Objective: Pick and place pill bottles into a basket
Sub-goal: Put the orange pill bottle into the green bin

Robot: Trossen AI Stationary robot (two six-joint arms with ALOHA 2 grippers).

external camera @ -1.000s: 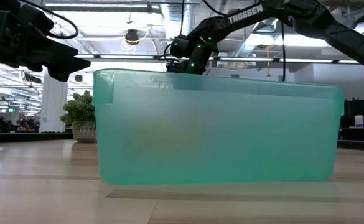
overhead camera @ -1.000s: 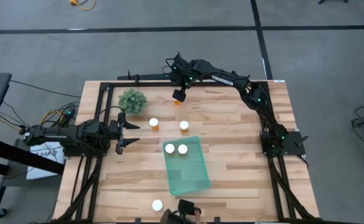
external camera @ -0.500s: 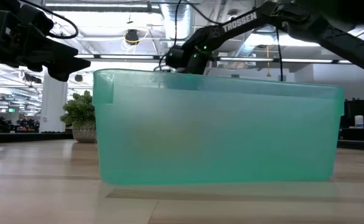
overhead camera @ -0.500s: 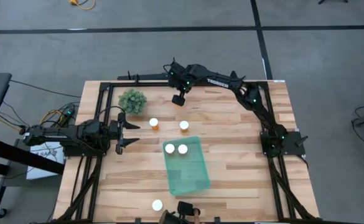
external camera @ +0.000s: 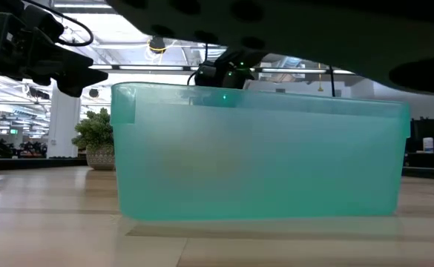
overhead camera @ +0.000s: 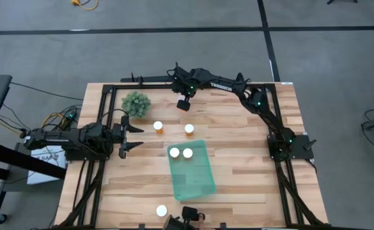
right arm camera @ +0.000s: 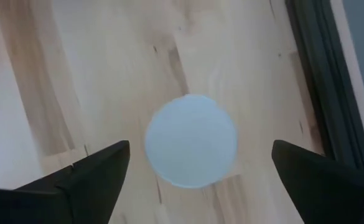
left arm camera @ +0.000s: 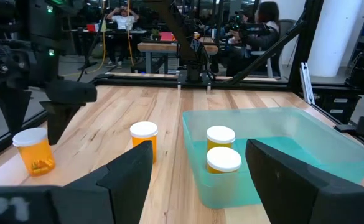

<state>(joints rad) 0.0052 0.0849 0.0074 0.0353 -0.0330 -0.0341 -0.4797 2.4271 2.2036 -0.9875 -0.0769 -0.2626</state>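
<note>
1. Right gripper (right arm camera: 194, 165) has sunk lower since a second ago; fingers spread wide, directly above a white-capped bottle (right arm camera: 191, 140) at the table's far edge, touching nothing.
2. Basket (overhead camera: 196, 182) holds two bottles (overhead camera: 181, 153) at its far end.
3. Left gripper (overhead camera: 124, 136) waits open, empty, at the table's left side.

right claw (right arm camera: 194, 171) spread wide | above white-capped pill bottle (right arm camera: 191, 140) | bottle upright on wooden table (right arm camera: 107, 74)
</note>
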